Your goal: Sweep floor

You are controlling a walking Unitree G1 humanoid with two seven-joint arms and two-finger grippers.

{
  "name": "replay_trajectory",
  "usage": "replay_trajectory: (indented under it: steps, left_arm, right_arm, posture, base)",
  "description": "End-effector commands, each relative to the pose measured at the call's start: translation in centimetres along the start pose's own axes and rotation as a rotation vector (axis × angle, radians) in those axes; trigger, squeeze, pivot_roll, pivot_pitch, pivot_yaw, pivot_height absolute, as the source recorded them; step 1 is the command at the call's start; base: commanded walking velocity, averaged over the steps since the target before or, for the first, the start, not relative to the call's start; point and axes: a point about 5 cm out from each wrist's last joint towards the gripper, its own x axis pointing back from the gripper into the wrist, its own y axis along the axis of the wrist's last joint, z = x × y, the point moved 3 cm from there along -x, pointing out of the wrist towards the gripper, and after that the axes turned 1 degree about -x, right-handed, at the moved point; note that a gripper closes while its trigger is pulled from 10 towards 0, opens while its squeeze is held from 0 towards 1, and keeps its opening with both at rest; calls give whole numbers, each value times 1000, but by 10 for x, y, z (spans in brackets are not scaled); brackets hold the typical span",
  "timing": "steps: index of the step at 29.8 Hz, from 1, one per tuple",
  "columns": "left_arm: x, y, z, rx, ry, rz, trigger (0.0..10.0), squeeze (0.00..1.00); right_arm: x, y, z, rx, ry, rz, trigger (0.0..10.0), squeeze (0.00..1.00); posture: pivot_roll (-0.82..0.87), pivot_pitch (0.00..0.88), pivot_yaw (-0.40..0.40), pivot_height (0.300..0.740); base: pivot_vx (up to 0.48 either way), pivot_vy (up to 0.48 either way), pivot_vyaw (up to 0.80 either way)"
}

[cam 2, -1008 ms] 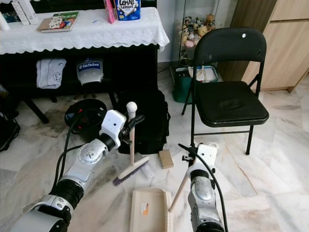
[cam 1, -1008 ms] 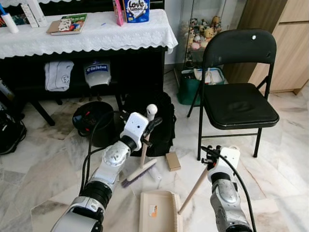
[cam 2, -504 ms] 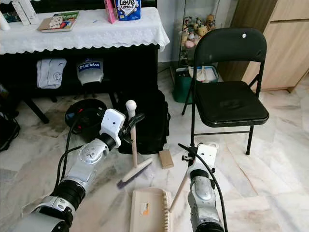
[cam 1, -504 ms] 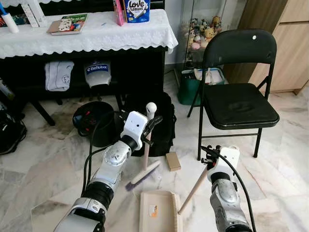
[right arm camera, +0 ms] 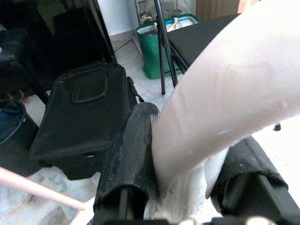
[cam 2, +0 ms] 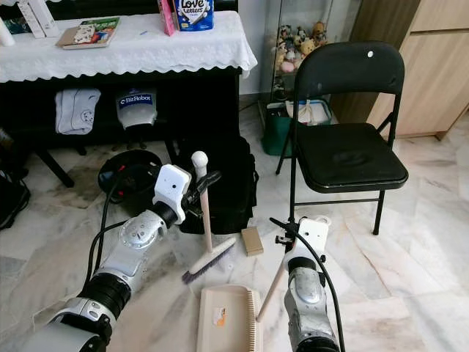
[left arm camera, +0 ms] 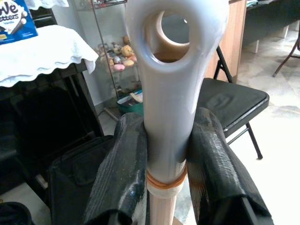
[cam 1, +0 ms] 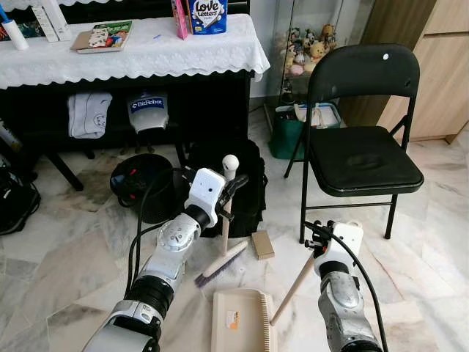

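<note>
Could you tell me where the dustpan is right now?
The dustpan lies on the floor between the arms, just below the broom head, its handle held by the right gripper.

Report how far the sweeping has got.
Done: both tools are in hand. The left hand is shut on the brush handle, and the right hand grips the dustpan handle. In hand: the bristles rest on the floor just ahead of the pan. Left: the small box lies on the floor beside the brush, and nothing shows in the pan.
</note>
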Motion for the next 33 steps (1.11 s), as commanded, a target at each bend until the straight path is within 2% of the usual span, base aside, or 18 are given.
replay_trajectory:
  steps: [1, 17, 33]
  left_arm:
    - [-1, 4, -1, -34, -15, -6, 10000, 0]
    - [6, -12, -4, -123, -57, 72, 10000, 0]
    - [18, -14, -15, -249, -232, 59, 10000, 0]
  right_arm:
    - [8, -23, 4, -22, 4, 101, 10000, 0]
    - [8, -26, 3, -23, 4, 111, 10000, 0]
    - [7, -24, 5, -26, 10, 106, 10000, 0]
  posture:
    - [-125, 60, 62, 740]
    - [-115, 73, 58, 740]
    - [-110, 76, 56, 740]
  base:
    - [0, 0, 0]
    - [0, 0, 0]
    - [0, 0, 0]
